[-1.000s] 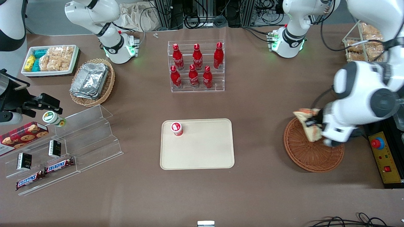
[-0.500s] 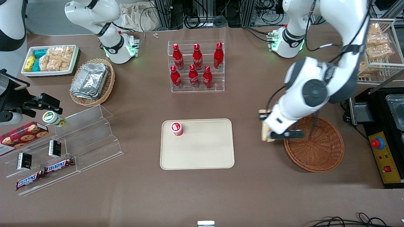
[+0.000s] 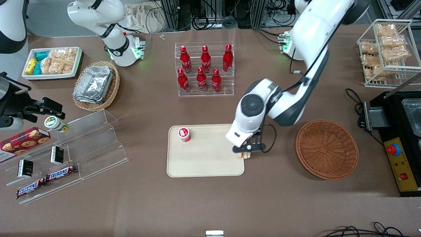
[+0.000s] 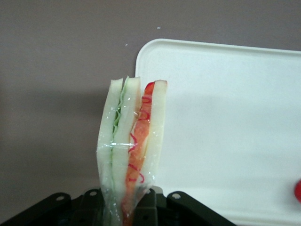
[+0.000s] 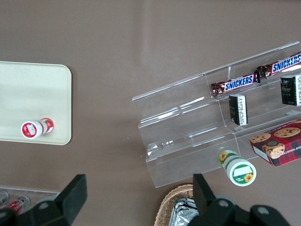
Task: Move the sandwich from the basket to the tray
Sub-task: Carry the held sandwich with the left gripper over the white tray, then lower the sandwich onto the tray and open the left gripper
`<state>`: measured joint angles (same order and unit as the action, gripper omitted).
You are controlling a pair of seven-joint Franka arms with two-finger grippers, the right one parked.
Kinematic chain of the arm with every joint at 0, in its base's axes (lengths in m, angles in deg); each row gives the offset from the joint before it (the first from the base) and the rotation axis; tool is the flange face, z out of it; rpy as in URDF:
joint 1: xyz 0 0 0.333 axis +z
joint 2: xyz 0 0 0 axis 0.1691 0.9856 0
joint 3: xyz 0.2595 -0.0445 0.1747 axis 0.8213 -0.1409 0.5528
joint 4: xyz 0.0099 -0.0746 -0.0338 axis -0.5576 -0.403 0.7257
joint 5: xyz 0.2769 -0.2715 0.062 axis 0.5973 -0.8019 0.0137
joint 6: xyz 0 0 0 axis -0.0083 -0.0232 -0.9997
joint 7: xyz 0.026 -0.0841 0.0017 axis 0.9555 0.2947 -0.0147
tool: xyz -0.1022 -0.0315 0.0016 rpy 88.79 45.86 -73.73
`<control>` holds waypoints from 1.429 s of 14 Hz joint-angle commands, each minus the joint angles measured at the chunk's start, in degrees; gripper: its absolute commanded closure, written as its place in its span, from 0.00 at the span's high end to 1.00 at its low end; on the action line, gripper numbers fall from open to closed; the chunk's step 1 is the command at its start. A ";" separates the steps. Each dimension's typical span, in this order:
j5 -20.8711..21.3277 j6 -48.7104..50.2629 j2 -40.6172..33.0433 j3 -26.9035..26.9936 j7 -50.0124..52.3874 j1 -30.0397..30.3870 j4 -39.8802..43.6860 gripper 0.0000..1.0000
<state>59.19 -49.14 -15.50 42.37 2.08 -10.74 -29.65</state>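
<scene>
From the front, the gripper is hanging over the edge of the tray nearest the emptied basket, with a sliver of the sandwich showing beneath it, so most of the bare tray is lying toward the parked arm's end of the tabletop. At the wrist, the gripper is clamping the wrapped sandwich by one end, its long axis pointing straight away from the fingers. It is straddling the rim of the tray, half over bare tabletop.

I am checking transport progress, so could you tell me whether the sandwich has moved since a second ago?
Yes. Held in the gripper, the sandwich went from the wicker basket to the tray edge.
</scene>
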 commanded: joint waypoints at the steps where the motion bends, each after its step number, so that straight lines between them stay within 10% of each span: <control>1: 1.80 0.43 7.22 0.26 1.55 -0.79 7.00 0.00; 13: 1.88 -4.93 8.81 0.26 -9.53 -0.88 6.39 0.07; 15: 1.88 -5.28 9.16 0.26 -9.53 -0.88 6.30 0.31; 17: 1.80 -5.55 9.42 0.26 -8.65 -0.79 6.21 0.99; 20: 1.88 -5.55 9.25 0.26 -9.08 -0.79 6.21 1.00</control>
<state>60.08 -54.07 -6.72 42.42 -7.10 -11.07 -24.25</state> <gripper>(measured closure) 0.405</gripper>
